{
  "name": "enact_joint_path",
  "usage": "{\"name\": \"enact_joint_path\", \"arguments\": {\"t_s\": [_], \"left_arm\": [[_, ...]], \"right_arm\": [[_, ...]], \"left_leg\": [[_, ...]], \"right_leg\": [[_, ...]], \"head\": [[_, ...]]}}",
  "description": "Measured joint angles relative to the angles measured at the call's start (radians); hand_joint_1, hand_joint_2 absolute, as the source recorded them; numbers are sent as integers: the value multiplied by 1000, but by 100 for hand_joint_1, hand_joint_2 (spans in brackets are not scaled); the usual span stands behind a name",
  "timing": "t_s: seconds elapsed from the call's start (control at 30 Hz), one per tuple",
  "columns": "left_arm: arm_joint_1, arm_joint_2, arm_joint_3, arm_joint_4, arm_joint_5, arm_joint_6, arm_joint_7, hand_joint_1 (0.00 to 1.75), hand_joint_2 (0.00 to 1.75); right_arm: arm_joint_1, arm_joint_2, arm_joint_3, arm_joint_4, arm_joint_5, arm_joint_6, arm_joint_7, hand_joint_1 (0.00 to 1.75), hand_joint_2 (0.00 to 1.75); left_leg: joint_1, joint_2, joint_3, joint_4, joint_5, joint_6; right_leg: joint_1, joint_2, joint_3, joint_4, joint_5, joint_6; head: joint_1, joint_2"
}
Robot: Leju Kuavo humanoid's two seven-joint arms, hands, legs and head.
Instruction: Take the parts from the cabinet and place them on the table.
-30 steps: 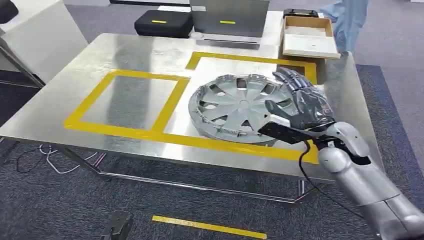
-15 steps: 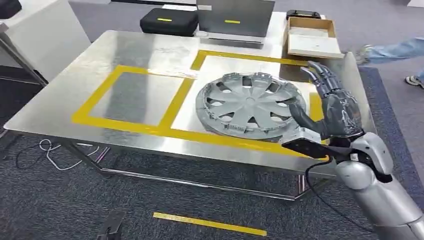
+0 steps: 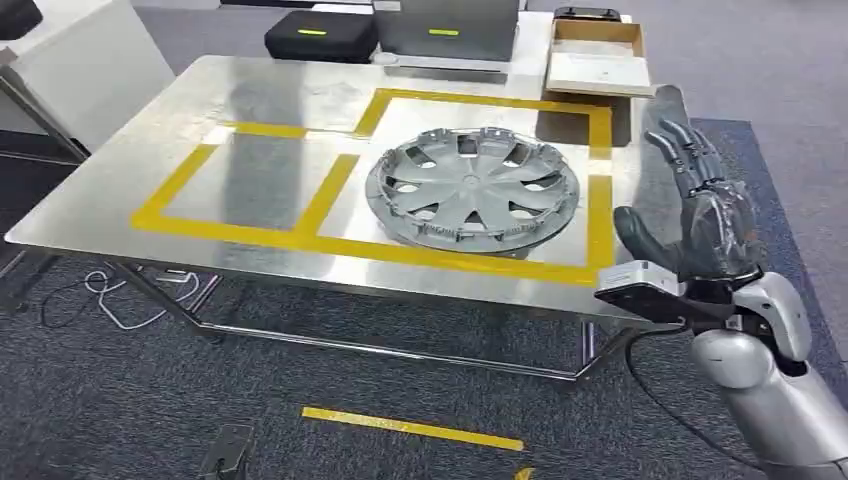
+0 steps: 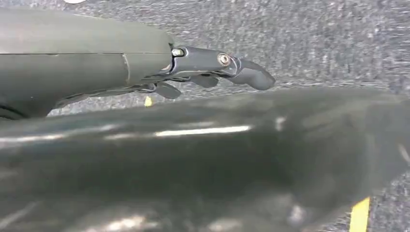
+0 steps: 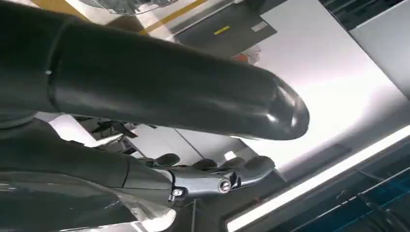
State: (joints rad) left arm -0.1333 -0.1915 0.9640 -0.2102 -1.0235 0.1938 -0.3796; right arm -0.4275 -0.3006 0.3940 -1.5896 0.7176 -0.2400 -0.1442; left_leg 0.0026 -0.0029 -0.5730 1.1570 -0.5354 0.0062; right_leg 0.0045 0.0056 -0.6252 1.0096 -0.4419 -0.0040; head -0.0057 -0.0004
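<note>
A grey wheel hubcap [image 3: 472,188] lies flat on the steel table [image 3: 280,100], inside the right-hand yellow taped rectangle. My right hand [image 3: 700,215] is raised off the table's right front corner, well to the right of the hubcap. Its fingers are spread and it holds nothing. In the right wrist view the right hand [image 5: 212,176] has its thick thumb and dark fingers stretched out, with nothing in them. In the left wrist view my left hand [image 4: 208,72] hangs over the grey carpet, its fingers loosely extended and holding nothing.
A black case [image 3: 318,35], a grey metal case [image 3: 445,30] and a cardboard box [image 3: 597,60] stand along the table's far edge. A white cabinet [image 3: 80,70] is at the left. Cables [image 3: 110,295] and a yellow floor strip [image 3: 410,428] lie on the carpet.
My right hand has come off the hubcap's right rim and drawn back to the right, past the table edge. The hubcap stays flat on the table. The camera has shifted slightly.
</note>
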Motion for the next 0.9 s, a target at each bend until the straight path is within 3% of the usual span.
{"name": "enact_joint_path", "arguments": {"t_s": [0.03, 0.07, 0.17, 0.2, 0.23, 0.27, 0.33, 0.37, 0.4, 0.43, 0.5, 0.53, 0.57, 0.6, 0.7, 0.73, 0.77, 0.83, 0.87, 0.9], "left_arm": [[-1, 2, 1, 0, 0, 1, 0, 0, 0], [-2, 5, 1, 0, 1, 2, 0, 0, 0], [-1, 4, 1, 0, 2, 3, 0, 0, 0], [1, 3, 1, 0, 2, 3, -1, 0, 0], [0, 2, 2, 0, 2, 5, -1, 0, 0], [-2, 2, 2, 0, 2, 5, -1, 0, 0], [-1, 1, 3, 0, 2, 5, -1, 0, 0], [0, 0, 3, 0, 2, 5, -1, 0, 0], [0, 0, 3, 0, 2, 5, -1, 0, 0], [0, -1, 3, 0, 2, 5, -1, 0, 0], [-1, -1, 4, 0, 2, 5, -1, 0, 0], [-1, -1, 4, 0, 2, 5, -1, 0, 0], [-1, 0, 4, 0, 2, 5, -1, 0, 0], [-2, 0, 4, 0, 2, 5, -1, 0, 0], [0, 0, 4, 0, 2, 5, -2, 0, 0], [1, 0, 4, 0, 2, 5, -2, 0, 0], [3, 0, 4, 0, 2, 5, -2, 0, 0], [3, 0, 5, 0, 2, 5, -2, 0, 0], [3, -1, 5, 0, 2, 5, -2, 0, 0], [3, -1, 5, 0, 2, 5, -2, 0, 0]], "right_arm": [[2, 0, -4, -6, -1, -2, 0, 0, 0], [3, -1, -8, -11, -3, -4, 0, 0, 0], [13, -6, -16, -17, -5, -8, 2, 0, 0], [16, -7, -19, -19, -5, -8, 2, 0, 0], [19, -9, -23, -19, -5, -10, 2, 0, 0], [20, -12, -28, -20, -5, -10, 2, 0, 0], [25, -14, -31, -21, -6, -11, 3, 0, 0], [30, -14, -31, -21, -6, -11, 3, 0, 0], [33, -14, -31, -21, -6, -11, 3, 0, 0], [35, -14, -32, -21, -6, -11, 4, 0, 0], [34, -14, -34, -22, -6, -11, 3, 0, 0], [34, -14, -35, -23, -6, -11, 4, 0, 0], [32, -14, -36, -26, -6, -12, 3, 0, 0], [31, -14, -36, -31, -6, -13, 3, 0, 0], [33, -14, -37, -31, -6, -13, 3, 0, 0], [31, -14, -36, -30, -6, -13, 3, 0, 0], [31, -14, -35, -30, -5, -13, 3, 0, 0], [31, -14, -35, -30, -6, -13, 3, 0, 0], [32, -14, -35, -30, -6, -13, 3, 0, 0], [32, -14, -35, -30, -6, -13, 3, 0, 0]], "left_leg": [[-7, -1, 55, -82, 7, 13], [-10, 0, 89, -141, -8, 23], [-16, 0, 80, -150, 0, 27], [-12, 1, 76, -161, 15, 30], [-7, 6, 69, -164, 27, 35], [-6, 6, 56, -165, 37, 44], [-7, 8, 30, -164, 57, 45], [-6, 8, 15, -163, 68, 44], [-6, 9, 0, -163, 79, 43], [-6, 10, -14, -162, 90, 41], [-5, 10, -37, -160, 107, 34], [-5, 10, -43, -157, 114, 30], [-10, 9, -51, -153, 119, 23], [-10, 9, -55, -150, 127, 17], [-5, 8, -67, -153, 154, -1], [-1, 6, -77, -146, 141, -6], [-1, 6, -91, -116, 88, -12], [0, 5, -121, 17, -36, -17], [0, 5, -134, 96, -79, -17], [0, 5, -137, 152, -88, -15]], "right_leg": [[-1, -1, -4, 2, 5, 2], [7, -2, -10, 5, 10, 8], [-3, -6, -14, 0, 34, 27], [2, -5, -17, -1, 41, 32], [-3, -4, -27, 11, 12, 36], [-5, -4, -48, 51, -43, 44], [-11, -5, -88, 200, -150, 57], [-13, -5, -104, 271, -177, 62], [-16, -5, -105, 308, -170, 65], [-18, -5, -85, 300, -138, 67], [-23, -6, 11, 181, -69, 69], [-25, -6, 77, 91, -63, 69], [-23, -6, 150, 2, -92, 68], [-20, -2, 165, -37, -104, 56], [-13, -3, 141, -33, -88, 29], [-18, -9, 129, -37, -73, 14], [-17, -8, 119, -37, -62, 10], [-14, -9, 93, -36, -42, 0], [-12, -9, 77, -35, -31, 0], [-9, -9, 61, -32, -20, -1]], "head": [[0, 0], [1, 0], [1, 0], [1, 0], [2, 0], [7, 0], [6, 0], [7, 0], [8, 0], [7, 0], [7, 0], [8, 0], [9, 0], [5, 0], [6, 0], [8, 0], [3, 0], [-2, 0], [0, 0], [-1, 0]]}}
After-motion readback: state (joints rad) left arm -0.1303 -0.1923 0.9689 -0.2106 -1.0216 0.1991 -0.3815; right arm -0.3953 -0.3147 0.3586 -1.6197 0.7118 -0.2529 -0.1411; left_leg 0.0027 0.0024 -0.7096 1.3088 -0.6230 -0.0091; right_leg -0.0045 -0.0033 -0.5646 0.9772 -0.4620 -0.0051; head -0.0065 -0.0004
